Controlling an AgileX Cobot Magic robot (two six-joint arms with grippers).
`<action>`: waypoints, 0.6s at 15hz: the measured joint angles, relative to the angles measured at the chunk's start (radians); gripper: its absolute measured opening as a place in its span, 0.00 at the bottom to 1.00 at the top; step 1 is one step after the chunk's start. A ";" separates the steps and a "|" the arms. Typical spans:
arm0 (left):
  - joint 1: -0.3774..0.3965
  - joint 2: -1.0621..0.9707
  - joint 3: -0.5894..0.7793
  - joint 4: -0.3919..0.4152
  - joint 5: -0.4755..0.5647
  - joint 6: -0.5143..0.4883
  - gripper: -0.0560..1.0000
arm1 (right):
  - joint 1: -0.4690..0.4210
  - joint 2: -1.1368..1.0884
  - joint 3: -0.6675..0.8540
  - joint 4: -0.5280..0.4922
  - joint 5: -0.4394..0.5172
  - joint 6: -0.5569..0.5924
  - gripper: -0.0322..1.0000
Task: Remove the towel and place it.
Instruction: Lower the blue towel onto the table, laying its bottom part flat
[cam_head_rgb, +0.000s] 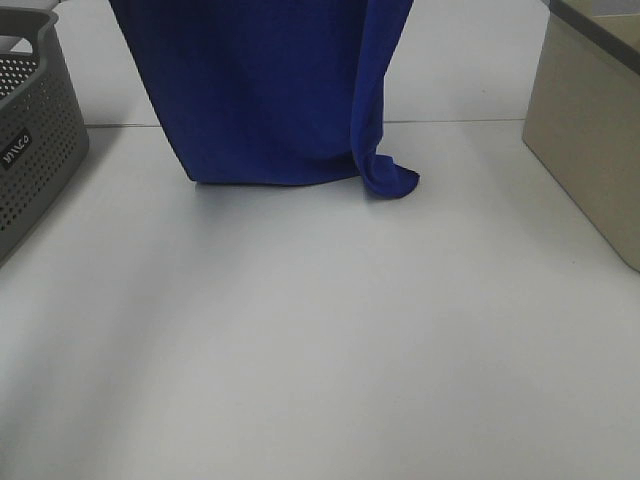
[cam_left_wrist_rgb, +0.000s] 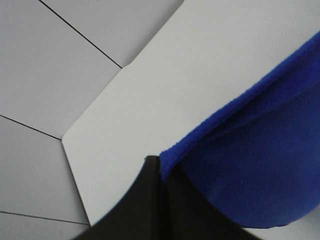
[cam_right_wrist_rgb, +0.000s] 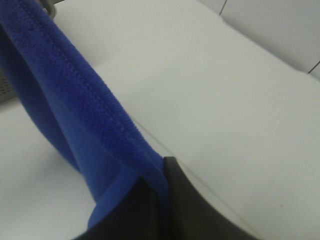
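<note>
Cloth: royal-blue rectangular plush towel (cam_head_rgb: 270, 90), soft microfibre, short fuzzy pile, matt, with a ribbed stitched hem along the edge in the right wrist view. Flat white tabletop (cam_head_rgb: 320, 350) is smooth and matt with a faint sheen. Dark grey perforated basket (cam_head_rgb: 40, 140) is hard moulded plastic, matt. Beige rectangular bin (cam_head_rgb: 585, 150) has a smooth, dull wall that looks like plastic. Black left gripper (cam_left_wrist_rgb: 161, 167) and black right gripper (cam_right_wrist_rgb: 162, 170) are smooth, dull, material unclear. Pale grey floor tiles (cam_left_wrist_rgb: 45, 65) are smooth, satin.

basket (cam_head_rgb: 50, 110) label (cam_head_rgb: 17, 148) txt illegible
</note>
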 joint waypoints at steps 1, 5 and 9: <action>-0.003 0.018 0.000 0.032 -0.048 0.004 0.05 | 0.004 0.002 0.000 -0.036 -0.062 -0.019 0.05; -0.007 0.097 0.001 0.135 -0.372 0.007 0.05 | 0.005 0.042 0.004 -0.113 -0.338 -0.236 0.05; 0.007 0.163 0.001 0.258 -0.698 0.007 0.05 | -0.005 0.109 0.005 -0.050 -0.600 -0.525 0.05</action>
